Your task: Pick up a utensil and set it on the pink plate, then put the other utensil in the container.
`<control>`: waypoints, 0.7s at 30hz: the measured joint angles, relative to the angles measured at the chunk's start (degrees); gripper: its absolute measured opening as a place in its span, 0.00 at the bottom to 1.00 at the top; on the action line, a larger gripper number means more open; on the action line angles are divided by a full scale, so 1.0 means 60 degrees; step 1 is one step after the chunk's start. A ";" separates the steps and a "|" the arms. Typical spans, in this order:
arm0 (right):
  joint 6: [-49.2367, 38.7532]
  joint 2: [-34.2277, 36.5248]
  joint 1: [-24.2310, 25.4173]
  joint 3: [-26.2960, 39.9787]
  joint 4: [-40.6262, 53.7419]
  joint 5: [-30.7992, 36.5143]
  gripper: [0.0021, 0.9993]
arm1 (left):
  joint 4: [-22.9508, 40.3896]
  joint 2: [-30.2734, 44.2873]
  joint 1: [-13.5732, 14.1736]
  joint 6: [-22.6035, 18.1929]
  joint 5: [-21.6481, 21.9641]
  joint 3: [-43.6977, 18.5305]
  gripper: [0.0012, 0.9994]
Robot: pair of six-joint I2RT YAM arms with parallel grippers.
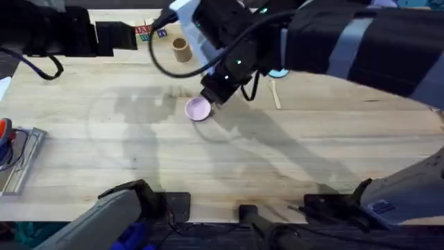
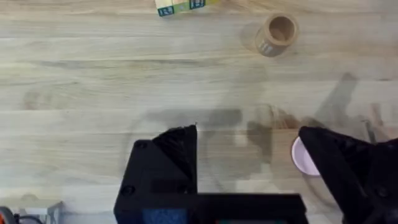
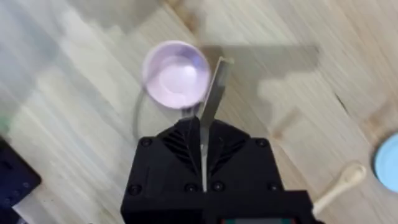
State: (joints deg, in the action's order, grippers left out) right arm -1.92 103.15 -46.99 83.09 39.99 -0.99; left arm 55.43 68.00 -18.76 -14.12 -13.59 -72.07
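Right hand (image 3: 202, 134) grips fork (image 3: 213, 93) above pink plate (image 3: 176, 74).

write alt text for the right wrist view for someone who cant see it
The right gripper, fingers shut on a pale wooden fork, hangs over a wooden table with the fork's tip beside the rim of a small pink plate. A wooden spoon lies on the table off to one side, near the edge of a light blue plate.

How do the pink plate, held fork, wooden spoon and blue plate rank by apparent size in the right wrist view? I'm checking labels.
1. pink plate
2. fork, held nearer the camera, so unsure
3. spoon
Blue plate: cropped, unranked.
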 joint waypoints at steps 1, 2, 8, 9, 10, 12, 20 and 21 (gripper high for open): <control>-0.0039 0.0000 -0.0095 0.0000 -0.0078 -0.0035 0.03 | 0.0051 0.0071 -0.0094 -0.0234 -0.0169 -0.0004 0.99; -0.0121 0.0004 -0.0321 0.0000 -0.0264 -0.0088 0.03 | 0.0173 0.0312 -0.0275 -0.0765 -0.0573 -0.0007 0.99; -0.0187 0.0464 -0.0423 0.0051 -0.0572 -0.0177 0.03 | 0.0160 0.0535 -0.0332 -0.1231 -0.0478 -0.0007 0.99; -0.0187 0.0602 -0.0432 0.0051 -0.0598 -0.0183 0.03 | 0.0159 0.0530 -0.0335 -0.1269 -0.0320 -0.0007 0.99; -0.0187 0.0701 -0.0436 0.0051 -0.0619 -0.0202 0.03 | 0.0159 0.0531 -0.0335 -0.1300 -0.0195 -0.0007 0.99; -0.0187 0.0913 -0.0475 0.0051 -0.0724 -0.0212 0.03 | 0.0155 0.0533 -0.0335 -0.1342 0.0032 -0.0007 0.99; -0.0187 0.1042 -0.0543 0.0051 -0.1174 -0.0265 0.03 | 0.0152 0.0533 -0.0335 -0.1378 0.0339 -0.0007 0.99; -0.0187 0.1059 -0.0541 0.0051 -0.1208 -0.0270 0.03 | 0.0152 0.0533 -0.0335 -0.1378 0.0357 -0.0007 0.99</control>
State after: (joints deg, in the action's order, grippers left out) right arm -3.05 109.51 -50.24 83.40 32.74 -2.61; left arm 56.34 71.20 -20.78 -22.39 -11.45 -72.12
